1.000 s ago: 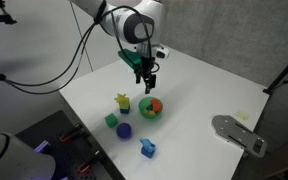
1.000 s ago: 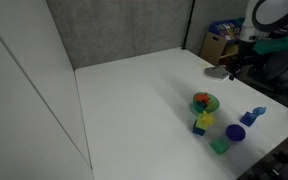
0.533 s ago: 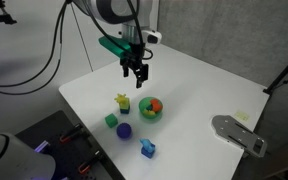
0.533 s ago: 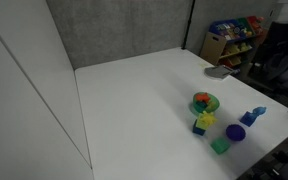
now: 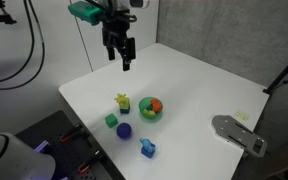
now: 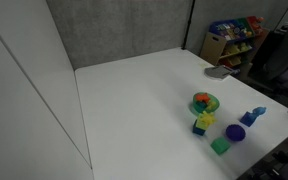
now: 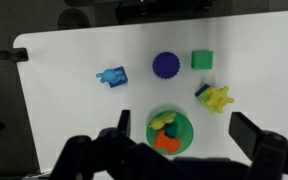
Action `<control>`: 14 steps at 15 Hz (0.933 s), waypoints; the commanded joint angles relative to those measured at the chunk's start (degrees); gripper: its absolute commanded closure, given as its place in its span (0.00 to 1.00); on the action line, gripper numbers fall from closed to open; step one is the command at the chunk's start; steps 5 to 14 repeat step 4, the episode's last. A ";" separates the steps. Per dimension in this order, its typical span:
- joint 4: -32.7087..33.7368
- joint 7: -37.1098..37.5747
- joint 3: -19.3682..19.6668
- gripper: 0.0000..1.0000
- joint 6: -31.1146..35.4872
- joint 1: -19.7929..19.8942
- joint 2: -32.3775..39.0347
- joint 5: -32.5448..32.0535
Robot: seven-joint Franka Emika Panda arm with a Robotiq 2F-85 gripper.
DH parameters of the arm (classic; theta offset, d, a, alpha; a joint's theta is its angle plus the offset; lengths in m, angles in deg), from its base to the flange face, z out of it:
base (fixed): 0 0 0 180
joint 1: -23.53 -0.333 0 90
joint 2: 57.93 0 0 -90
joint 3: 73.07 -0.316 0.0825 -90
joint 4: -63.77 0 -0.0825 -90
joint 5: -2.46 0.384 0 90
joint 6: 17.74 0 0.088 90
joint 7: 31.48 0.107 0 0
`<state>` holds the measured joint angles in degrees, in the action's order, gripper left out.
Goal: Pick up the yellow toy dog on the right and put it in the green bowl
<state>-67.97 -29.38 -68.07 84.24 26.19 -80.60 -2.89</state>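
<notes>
The green bowl point(image 7: 184, 131) lies low in the wrist view and shows in both exterior views point(image 5: 159, 114) point(image 6: 213, 103). A small pale-yellow lumpy figure, the yellow toy dog point(image 7: 163, 120), lies inside it next to an orange piece point(image 7: 167, 143) and a teal piece. My gripper point(image 5: 124, 62) hangs high above the area of the bowl and toys. Its fingers point(image 7: 185, 126) are spread wide and empty. It does not show in the exterior view with the grey wall.
A larger spiky yellow toy point(image 7: 217, 97) point(image 5: 122, 100), a purple ball point(image 7: 166, 65) point(image 5: 124, 130), a green cube point(image 7: 202, 60) point(image 5: 111, 121) and a blue toy point(image 7: 112, 76) point(image 5: 147, 148) lie near the bowl. A grey flat object point(image 5: 239, 135) lies at the table's edge.
My gripper has risen and shifted a little sideways, still above the area of the bowl and toys. It has left the exterior view with the grey wall. The toys have not moved.
</notes>
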 commanded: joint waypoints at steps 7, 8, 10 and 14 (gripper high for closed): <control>0.08 -0.20 -0.88 0.00 -0.49 0.68 -0.45 0.19; 0.08 -0.20 -0.88 0.00 -0.49 0.68 -0.45 0.19; 0.08 -0.20 -0.88 0.00 -0.49 0.68 -0.45 0.19; 0.08 -0.20 -0.88 0.00 -0.49 0.68 -0.45 0.19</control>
